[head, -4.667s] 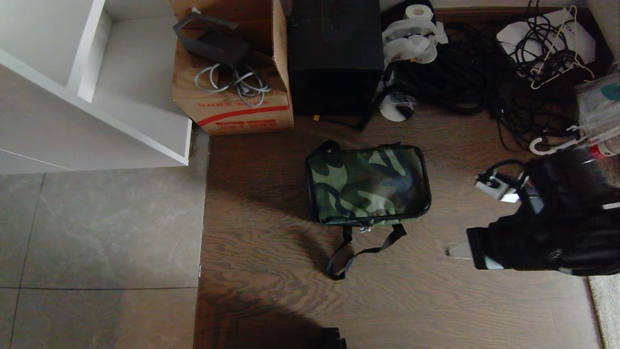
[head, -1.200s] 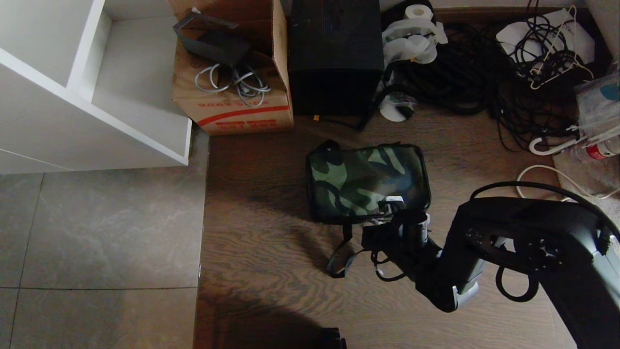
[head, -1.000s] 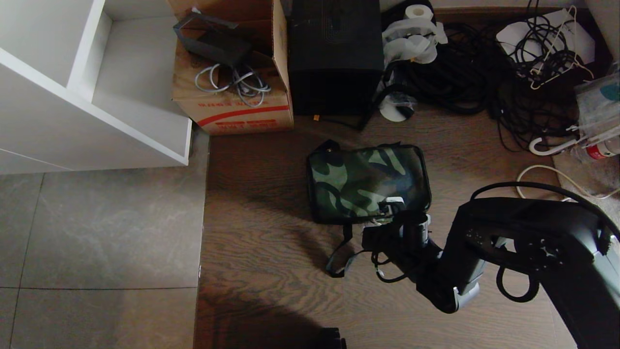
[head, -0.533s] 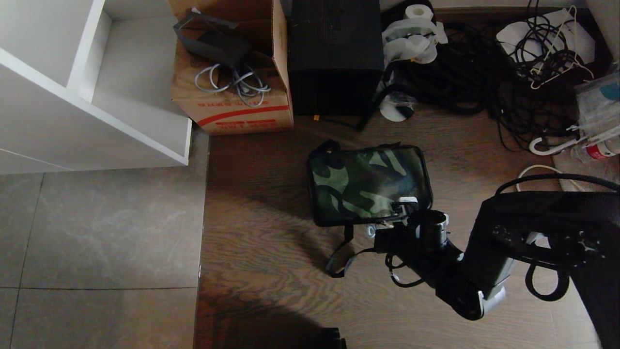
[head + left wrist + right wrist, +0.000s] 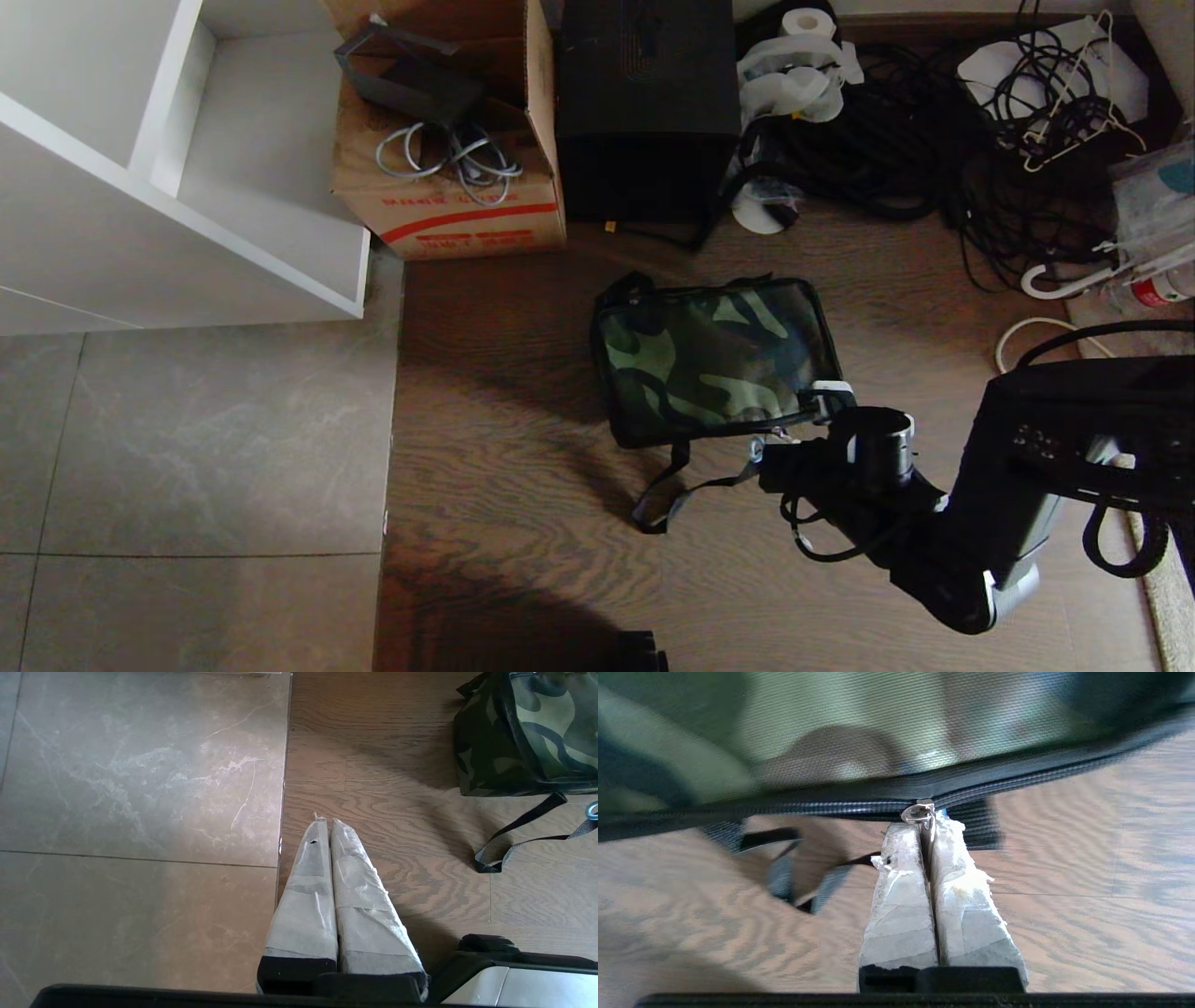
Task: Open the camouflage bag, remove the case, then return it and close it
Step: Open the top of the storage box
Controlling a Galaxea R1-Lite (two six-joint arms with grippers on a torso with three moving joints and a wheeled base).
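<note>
Right hand (image 5: 927,821) pinched on your zip pull (image 5: 919,812), bag (image 5: 714,359) near-right corner; left hand (image 5: 325,826) closed, idle.

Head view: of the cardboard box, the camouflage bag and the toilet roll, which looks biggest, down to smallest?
1. and 2. Cardboard box and camouflage bag: they look about alike, and the box runs off the picture's top edge, so I won't rank them.
3. Toilet roll: plainly the smallest.

Camouflage bag (image 5: 714,359) showing green-and-black blotches, black trim, black straps (image 5: 686,481). Cardboard box (image 5: 448,201) showing brown with red stripes. Floor (image 5: 523,560) showing brown wood grain beside grey marbled tile.
</note>
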